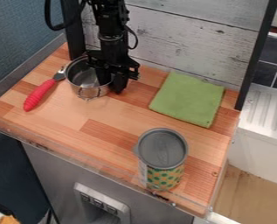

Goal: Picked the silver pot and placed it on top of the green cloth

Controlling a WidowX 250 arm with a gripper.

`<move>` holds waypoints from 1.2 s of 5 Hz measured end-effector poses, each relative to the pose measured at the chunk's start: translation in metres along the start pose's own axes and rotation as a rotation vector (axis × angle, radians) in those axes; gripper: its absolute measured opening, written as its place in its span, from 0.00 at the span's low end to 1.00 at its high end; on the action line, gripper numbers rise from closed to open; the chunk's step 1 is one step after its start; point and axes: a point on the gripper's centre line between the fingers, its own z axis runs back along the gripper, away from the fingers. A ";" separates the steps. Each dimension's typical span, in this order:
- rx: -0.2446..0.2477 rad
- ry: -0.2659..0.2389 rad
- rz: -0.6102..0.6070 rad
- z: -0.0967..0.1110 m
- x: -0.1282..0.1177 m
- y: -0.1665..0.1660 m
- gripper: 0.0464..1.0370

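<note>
The pot [80,82] is not on the cloth [188,99] yet.
The pot sits on the counter [114,131], far and left. The claw [113,86] is down at its right rim, but I cannot tell if it grips. The lift, the trip right and the putting down all look left to do.

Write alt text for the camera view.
Black robot end effector at the right rim of a round silver metal pot on a wooden counter. Red-handled metal utensil left of the pot, flat green cloth to its right, grey-topped dotted cylindrical can at the front.
</note>
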 end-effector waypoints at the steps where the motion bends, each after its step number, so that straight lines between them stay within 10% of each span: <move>1: 0.007 -0.067 -0.011 0.024 0.005 -0.002 0.14; 4: 0.023 -0.097 -0.032 0.047 0.001 -0.034 0.03; 6: 0.046 -0.047 0.036 0.030 -0.003 -0.004 0.44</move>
